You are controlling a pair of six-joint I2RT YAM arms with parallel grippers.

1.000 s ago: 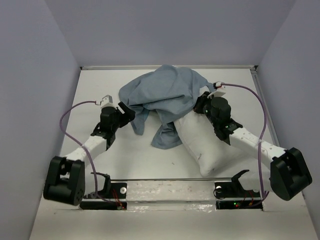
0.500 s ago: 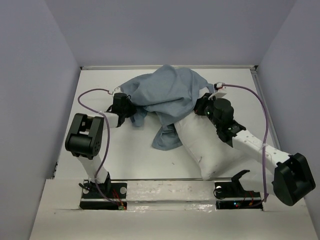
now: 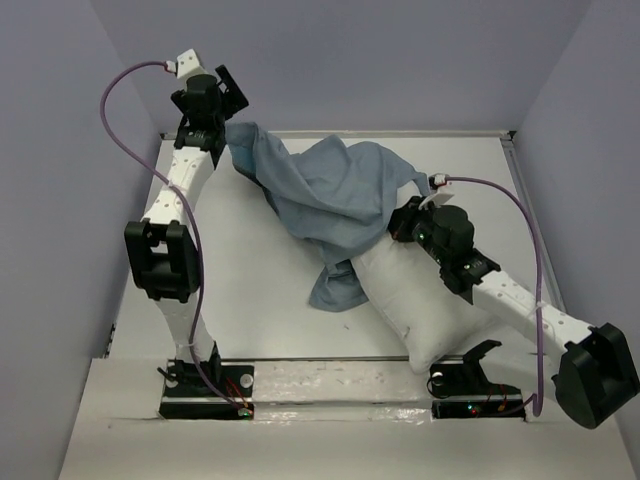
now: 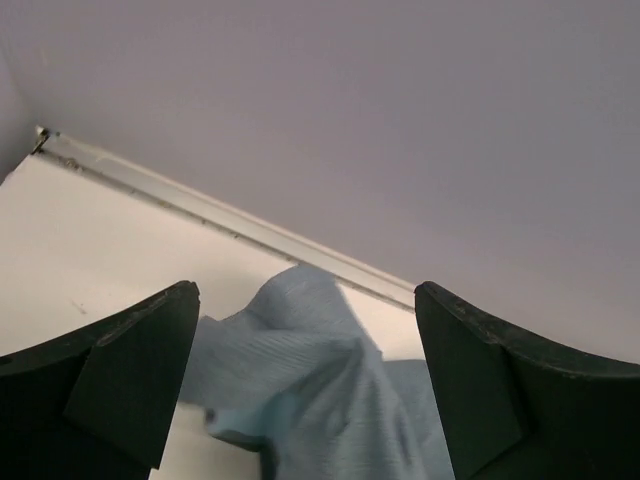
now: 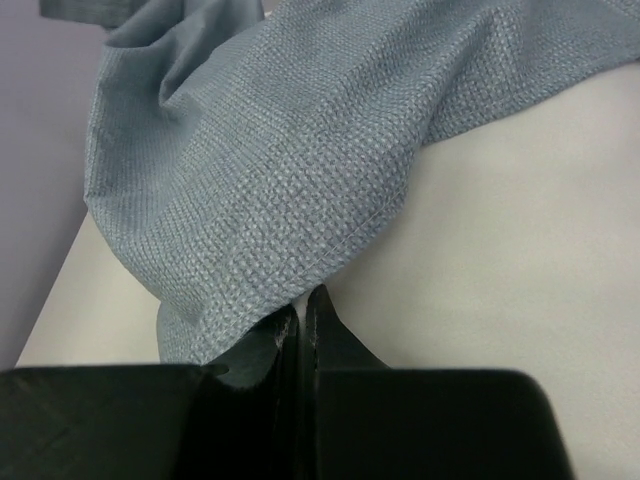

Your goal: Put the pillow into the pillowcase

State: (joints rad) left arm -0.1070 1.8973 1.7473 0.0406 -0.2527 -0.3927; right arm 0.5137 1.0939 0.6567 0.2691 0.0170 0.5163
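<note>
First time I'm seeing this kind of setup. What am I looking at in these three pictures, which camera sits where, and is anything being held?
Two robot arms are bolted at the near edge of a white table. The wide picture comes from a fixed camera above and behind them. The other two come from small cameras on the wrists, each looking out past that arm's own tool.

On the table lie a white pillow and a blue-grey pillowcase, which is draped over the pillow's far end.

The left arm reaches up towards the far left corner. The left tool stands wide open with nothing in it, and the cloth lies beyond it. The right tool is shut right at the pillowcase's hem, over the pillow. Cloth is pinched there.
</note>
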